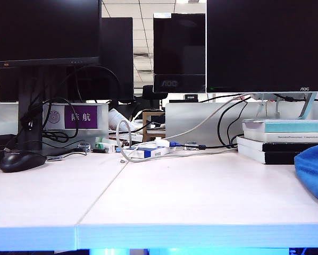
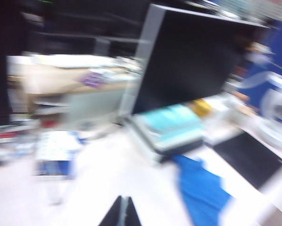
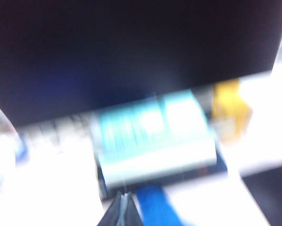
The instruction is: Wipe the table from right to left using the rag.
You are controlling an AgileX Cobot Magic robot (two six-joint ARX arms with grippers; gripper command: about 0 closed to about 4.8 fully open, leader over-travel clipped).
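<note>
I'm at the approach step: the rag (image 1: 313, 170) lies untouched at the desk's (image 1: 164, 196) right end, just before the stacked books (image 1: 284, 139). My left gripper (image 2: 121, 212) and right gripper (image 3: 123, 211) both hover above with jaws closed, empty. Next, my right jaws must open and descend onto the rag.

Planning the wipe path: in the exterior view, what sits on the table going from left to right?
On the table: mouse → purple sign → tangle of cables and small boxes → stack of books → rag at the right edge. Neither gripper shows in this view.
</note>
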